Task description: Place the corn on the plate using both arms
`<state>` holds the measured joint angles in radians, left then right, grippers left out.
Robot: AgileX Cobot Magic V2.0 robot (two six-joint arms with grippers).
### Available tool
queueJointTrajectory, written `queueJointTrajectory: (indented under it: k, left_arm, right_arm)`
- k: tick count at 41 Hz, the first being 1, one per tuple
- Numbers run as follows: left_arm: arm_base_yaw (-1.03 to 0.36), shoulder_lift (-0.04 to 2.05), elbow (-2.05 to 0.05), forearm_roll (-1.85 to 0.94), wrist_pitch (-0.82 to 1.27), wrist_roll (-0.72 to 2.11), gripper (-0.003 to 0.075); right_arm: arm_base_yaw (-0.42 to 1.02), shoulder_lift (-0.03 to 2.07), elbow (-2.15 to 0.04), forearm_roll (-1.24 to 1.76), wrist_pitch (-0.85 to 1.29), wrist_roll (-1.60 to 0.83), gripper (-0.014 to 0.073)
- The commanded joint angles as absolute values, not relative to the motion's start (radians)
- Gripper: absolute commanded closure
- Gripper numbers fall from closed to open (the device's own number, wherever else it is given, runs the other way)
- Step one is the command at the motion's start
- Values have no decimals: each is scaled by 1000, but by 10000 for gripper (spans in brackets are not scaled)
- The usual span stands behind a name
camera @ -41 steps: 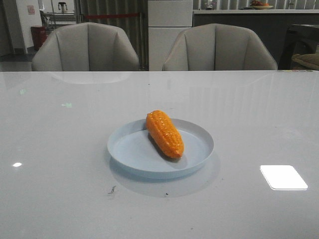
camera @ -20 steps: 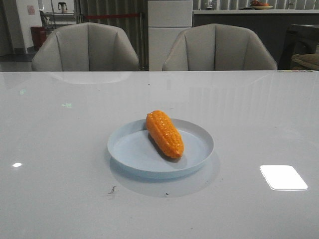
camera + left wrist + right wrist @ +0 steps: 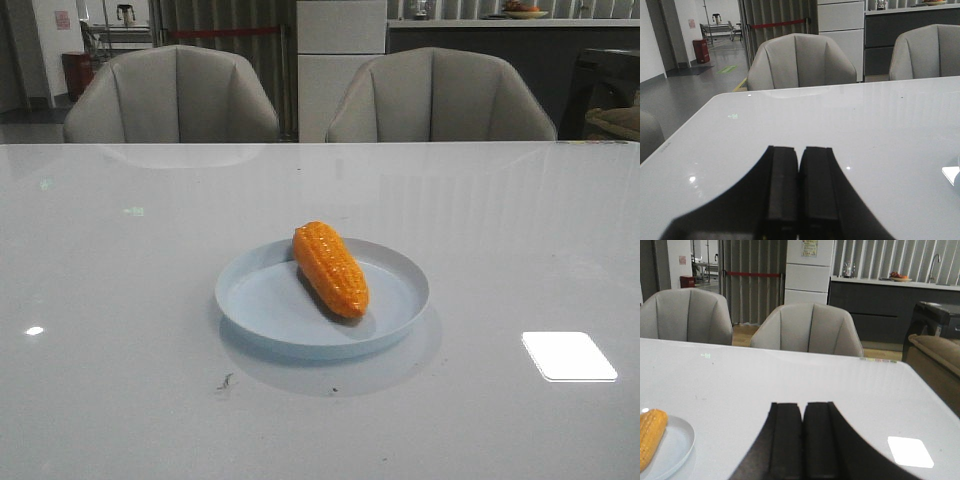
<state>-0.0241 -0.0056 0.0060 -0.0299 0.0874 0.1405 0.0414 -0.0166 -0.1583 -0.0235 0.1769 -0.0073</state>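
The orange corn (image 3: 330, 268) lies on the pale blue plate (image 3: 262, 300) in the middle of the table, its tapered end toward the front right. In the right wrist view the corn (image 3: 650, 436) and the plate (image 3: 676, 445) show at the edge. My left gripper (image 3: 799, 150) is shut and empty, over bare table well to the left of the plate. My right gripper (image 3: 803, 406) is shut and empty, over bare table to the right of the plate. Neither arm shows in the front view.
Two grey chairs (image 3: 170, 95) (image 3: 440, 97) stand behind the table's far edge. The white tabletop (image 3: 120, 300) is glossy, with a bright light reflection (image 3: 568, 356) at the front right. A small dark mark (image 3: 224, 380) lies in front of the plate.
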Motion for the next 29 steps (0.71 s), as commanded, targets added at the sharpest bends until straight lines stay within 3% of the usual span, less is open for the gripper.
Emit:
queueJointTrajectory:
  k: [1, 5, 13, 29]
  left_arm:
    - [-23, -21, 44, -39, 0, 131, 631]
    - [-23, -21, 44, -39, 0, 131, 631]
    - [-23, -21, 44, -39, 0, 131, 631]
    - [-23, -21, 44, -39, 0, 131, 631]
  right_arm:
    - [40, -28, -89, -51, 0, 23, 538]
    - [40, -28, 12, -51, -108, 23, 538]
    - [39, -28, 7, -51, -9, 23, 538]
    - [39, -28, 7, -51, -7, 23, 538]
